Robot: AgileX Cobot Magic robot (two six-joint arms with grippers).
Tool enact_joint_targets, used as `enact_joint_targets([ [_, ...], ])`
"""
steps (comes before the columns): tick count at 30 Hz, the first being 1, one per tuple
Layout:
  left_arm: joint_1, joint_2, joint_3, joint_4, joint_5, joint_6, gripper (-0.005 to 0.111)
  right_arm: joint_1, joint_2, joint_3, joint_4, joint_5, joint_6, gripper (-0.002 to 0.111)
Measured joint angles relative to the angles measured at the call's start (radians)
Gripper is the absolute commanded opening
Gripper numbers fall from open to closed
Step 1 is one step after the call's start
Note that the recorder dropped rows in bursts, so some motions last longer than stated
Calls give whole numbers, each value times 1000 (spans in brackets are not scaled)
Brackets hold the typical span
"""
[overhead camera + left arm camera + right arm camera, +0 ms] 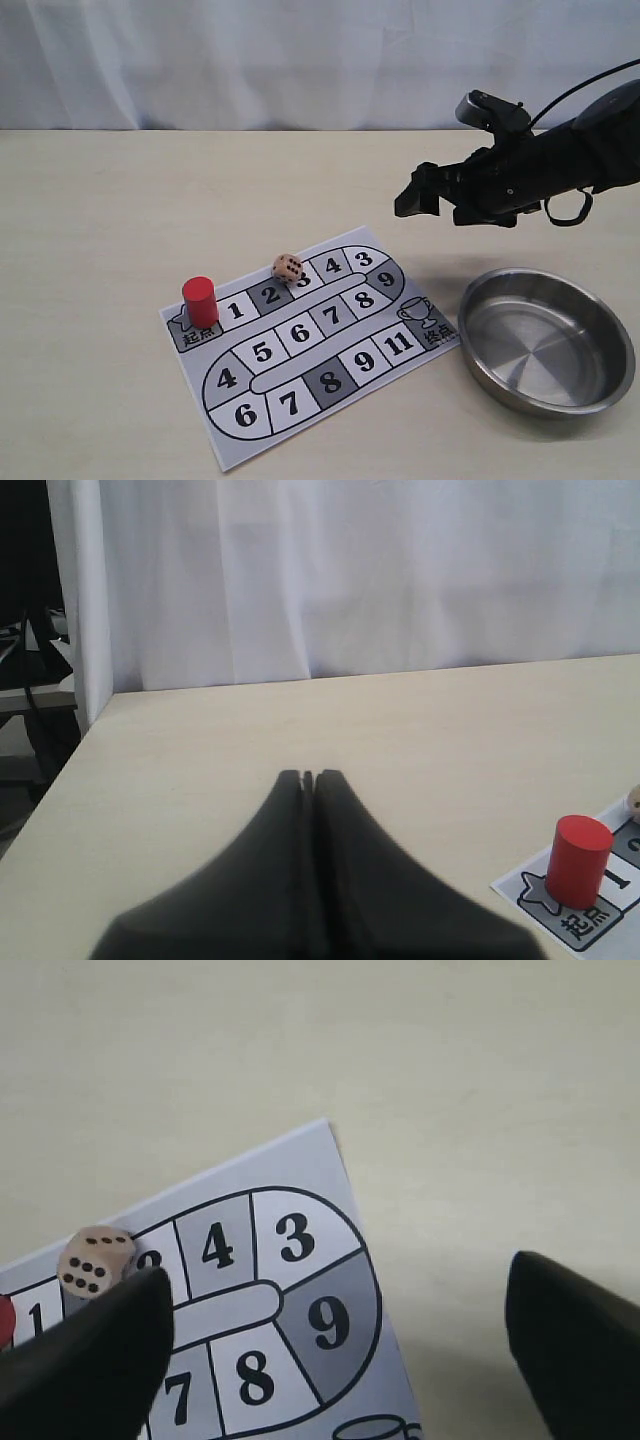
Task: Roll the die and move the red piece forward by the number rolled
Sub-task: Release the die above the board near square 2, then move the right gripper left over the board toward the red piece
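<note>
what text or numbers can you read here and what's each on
"起点": board game sheet, square under the red piece
"1", "2", "4", "3", "9", "8", "7", "6", "5", "4", "6", "7", "8", "9", "11": track squares
"终点": trophy square
Digit beside the die: half hidden, unreadable

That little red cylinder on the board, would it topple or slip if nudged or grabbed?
The red piece stands upright, taller than wide, so a push near its top would probably tip it. Its glossy, rounded side may slip when squeezed. Tipped over, it would likely roll.
</note>
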Motion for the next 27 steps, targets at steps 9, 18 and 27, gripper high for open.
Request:
enact_joint_targets([
  [9, 0, 0, 0, 0, 0, 0, 0, 0, 0, 0, 0, 0, -2, 84],
  [18, 0, 0, 0, 0, 0, 0, 0, 0, 0, 0, 0, 0, -8, 81],
  [27, 0, 0, 0, 0, 0, 0, 0, 0, -11, 0, -5, 1, -48, 25],
])
